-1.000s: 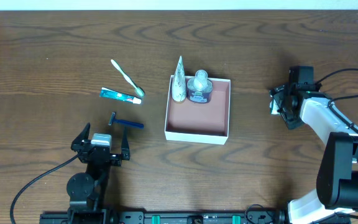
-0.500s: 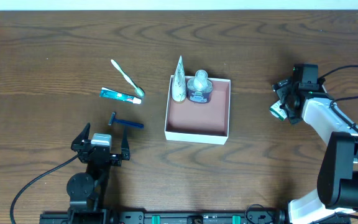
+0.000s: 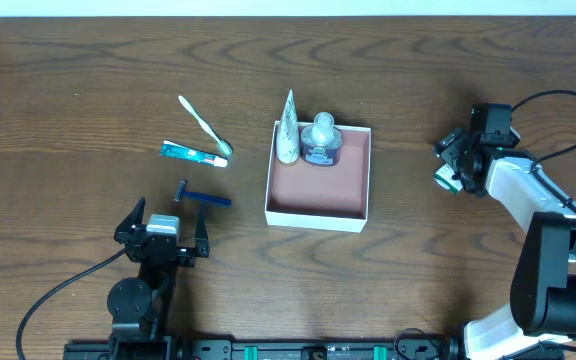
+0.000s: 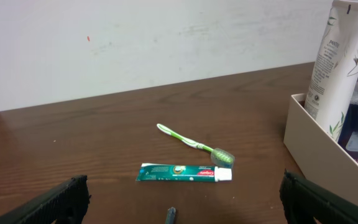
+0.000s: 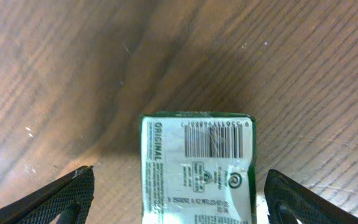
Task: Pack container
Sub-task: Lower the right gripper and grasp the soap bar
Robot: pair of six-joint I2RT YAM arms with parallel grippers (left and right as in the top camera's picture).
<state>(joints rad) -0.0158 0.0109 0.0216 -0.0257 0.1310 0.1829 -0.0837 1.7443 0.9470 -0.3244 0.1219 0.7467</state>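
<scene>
Pick step: my right gripper straddles the carton, jaws wide. Next I close, lift and carry it to the container. Left gripper jaws also wide.

Left gripper and right gripper have jaws spread.

Overhead cam looks straight down on the whole table from far up. Left wrist cam sits low, facing across the wood to the wall; it shares the toothbrush, toothpaste and box edge with overhead. Right wrist cam points down, super close on the carton
</scene>
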